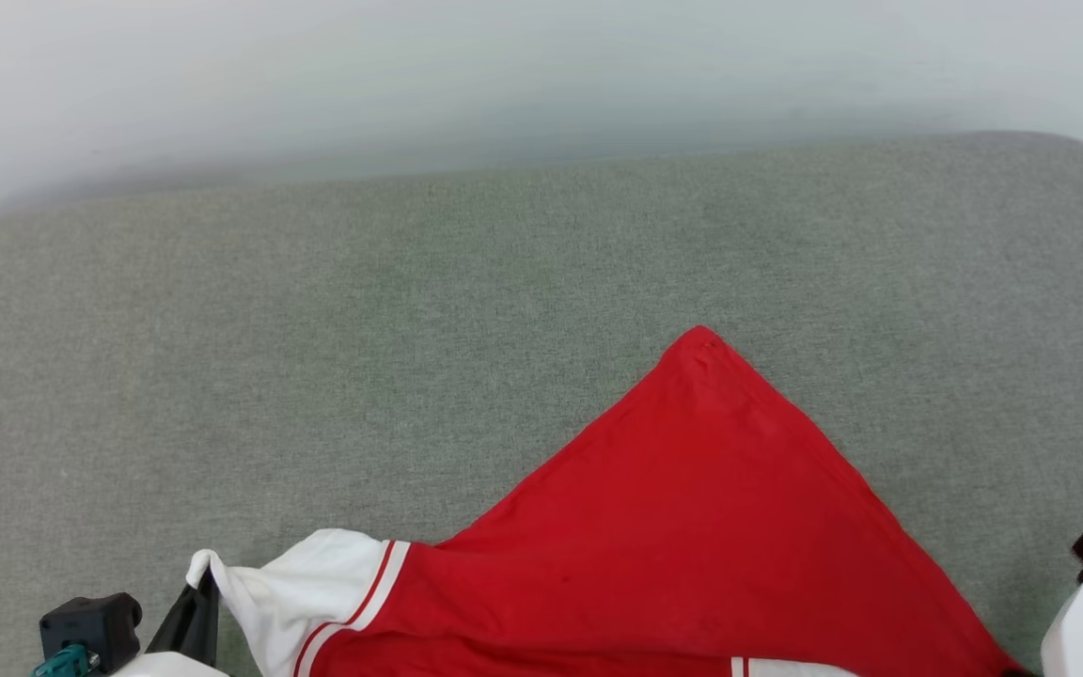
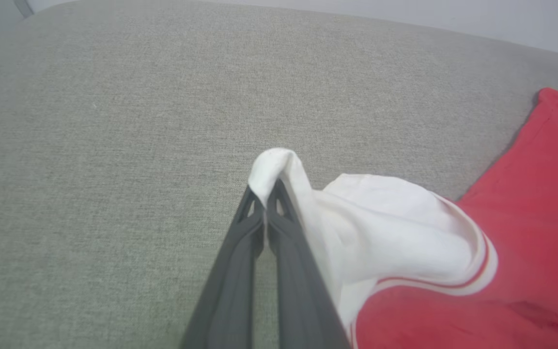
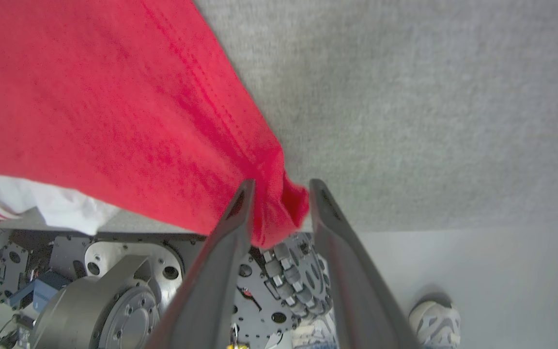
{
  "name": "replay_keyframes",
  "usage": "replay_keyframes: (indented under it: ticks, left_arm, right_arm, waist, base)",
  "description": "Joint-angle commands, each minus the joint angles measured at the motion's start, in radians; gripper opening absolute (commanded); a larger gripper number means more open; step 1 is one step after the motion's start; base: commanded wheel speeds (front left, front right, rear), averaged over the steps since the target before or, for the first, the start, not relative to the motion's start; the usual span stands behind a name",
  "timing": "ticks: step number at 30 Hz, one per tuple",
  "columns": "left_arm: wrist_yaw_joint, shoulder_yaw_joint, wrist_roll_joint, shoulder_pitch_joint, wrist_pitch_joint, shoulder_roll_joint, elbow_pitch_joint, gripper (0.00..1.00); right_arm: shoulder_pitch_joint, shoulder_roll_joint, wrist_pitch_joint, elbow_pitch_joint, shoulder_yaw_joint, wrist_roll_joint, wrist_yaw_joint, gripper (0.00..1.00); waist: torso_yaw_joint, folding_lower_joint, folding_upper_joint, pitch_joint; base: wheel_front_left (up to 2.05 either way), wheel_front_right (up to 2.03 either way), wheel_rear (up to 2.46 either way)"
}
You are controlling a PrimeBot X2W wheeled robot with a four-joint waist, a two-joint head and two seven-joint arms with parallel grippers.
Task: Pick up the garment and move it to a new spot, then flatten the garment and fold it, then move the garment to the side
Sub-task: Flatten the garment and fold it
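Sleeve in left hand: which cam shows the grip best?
Left wrist view: left hand pinches the white sleeve tip mid-frame. Head view has it small at bottom edge; right wrist view's white patch may be another sleeve.

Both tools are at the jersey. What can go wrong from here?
1. The left tool pinches just the tip of the white sleeve; a pull may slip it free.
2. The right tool stands open around a red corner of the garment; closing could miss that small bunch.
3. That corner hangs above the base wheels; dropped cloth might snag.
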Motion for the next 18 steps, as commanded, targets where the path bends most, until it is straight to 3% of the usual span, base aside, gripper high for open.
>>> replay_keyframes:
  ticks: [1, 6, 11, 15, 18]
  left_arm:
    - [0.007, 0.005, 0.004, 0.002, 0.0, 0.005, -0.007, 0.0]
    - [0.011, 0.004, 0.017, -0.034, -0.005, 0.007, -0.028, 0.0]
    - [0.017, -0.001, 0.04, -0.08, -0.017, -0.002, -0.064, 0.0]
    - [0.012, -0.015, 0.06, -0.125, -0.022, -0.012, -0.085, 0.0]
    - [0.008, -0.03, 0.076, -0.16, -0.027, -0.024, -0.094, 0.0]
  right_arm:
    - [-0.012, 0.008, -0.031, -0.02, -0.022, -0.008, -0.001, 1.0]
    - [-0.115, 0.036, -0.263, -0.053, -0.088, -0.038, -0.001, 1.0]
    - [-0.267, 0.084, -0.48, 0.035, -0.103, -0.058, 0.0, 1.0]
    - [-0.404, 0.097, -0.491, 0.119, -0.031, -0.03, 0.0, 1.0]
    - [-0.501, 0.097, -0.405, 0.187, 0.032, -0.029, 0.0, 1.0]
  waist:
    - [-0.002, 0.0003, 0.0, 0.014]
    - [0.011, 0.0003, 0.0, 0.054]
    - [0.04, 0.0003, 0.0, 0.105]
    - [0.068, 0.0003, 0.0, 0.148]
    - [0.093, 0.0003, 0.0, 0.178]
  base:
    - [0.0, 0.0, 0.0]
    - [0.0, 0.0, 0.0]
    - [0.0, 0.0, 0.0]
    - [0.0, 0.0, 0.0]
    - [0.0, 0.0, 0.0]
